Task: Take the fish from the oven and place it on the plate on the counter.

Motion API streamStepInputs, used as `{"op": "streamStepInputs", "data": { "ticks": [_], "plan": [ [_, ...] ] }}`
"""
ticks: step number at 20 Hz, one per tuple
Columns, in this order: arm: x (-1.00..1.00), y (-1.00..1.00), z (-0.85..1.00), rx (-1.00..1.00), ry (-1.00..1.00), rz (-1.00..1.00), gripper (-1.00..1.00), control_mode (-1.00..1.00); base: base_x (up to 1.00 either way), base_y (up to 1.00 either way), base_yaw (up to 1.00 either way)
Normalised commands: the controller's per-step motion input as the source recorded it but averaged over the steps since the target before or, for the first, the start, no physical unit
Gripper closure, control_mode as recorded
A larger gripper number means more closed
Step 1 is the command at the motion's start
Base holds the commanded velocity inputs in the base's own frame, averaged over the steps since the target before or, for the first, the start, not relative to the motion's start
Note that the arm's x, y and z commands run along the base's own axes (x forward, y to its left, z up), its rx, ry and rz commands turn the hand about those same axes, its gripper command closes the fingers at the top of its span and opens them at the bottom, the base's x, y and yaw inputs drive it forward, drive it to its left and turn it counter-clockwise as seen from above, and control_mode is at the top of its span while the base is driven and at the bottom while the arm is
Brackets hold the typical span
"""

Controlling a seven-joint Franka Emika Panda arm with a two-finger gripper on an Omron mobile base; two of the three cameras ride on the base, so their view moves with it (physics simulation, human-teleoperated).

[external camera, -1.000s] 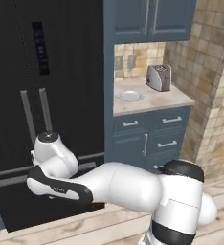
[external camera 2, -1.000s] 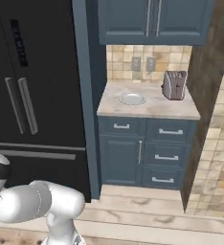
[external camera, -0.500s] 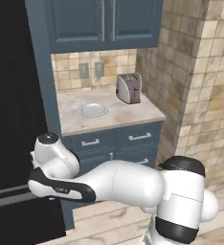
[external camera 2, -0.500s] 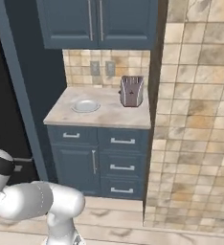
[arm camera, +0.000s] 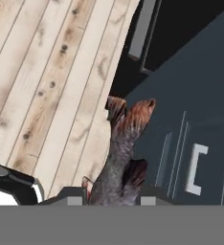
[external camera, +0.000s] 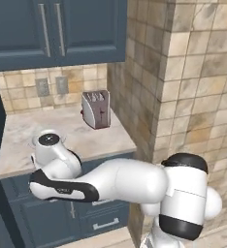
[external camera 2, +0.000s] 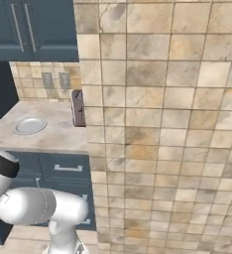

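Fish [arm camera: 117,158] sits clamped in the gripper [arm camera: 109,198], bottom centre of the hand view, above wood floor [arm camera: 47,86]. Plate [external camera 2: 30,125] rests mid-left on the bench [external camera 2: 53,136], toaster [external camera: 96,109] near.

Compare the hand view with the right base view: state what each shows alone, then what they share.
Hand view alone: the fish rising from between the end effector fingertips, tail outward, over wood plank floor, beside a black appliance with a steel handle.

Right base view alone: the plate on the counter, the toaster partly behind the tiled wall.

Shared: dark blue drawers with silver handles.
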Motion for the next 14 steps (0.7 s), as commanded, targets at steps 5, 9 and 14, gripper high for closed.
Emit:
{"op": "streamStepInputs", "data": {
  "ticks": [5,9,14],
  "plan": [
    [0.00,0.00,0.00,0.00,0.00,0.00,1.00,1.00,0.86,-0.10,-0.10],
    [0.07,0.18,0.00,0.00,0.00,-0.04,1.00,-1.00,0.22,0.07,-0.06],
    [0.43,0.47,0.00,-0.07,-0.09,-0.15,1.00,-1.00,0.00,0.00,0.00]
  ]
}}
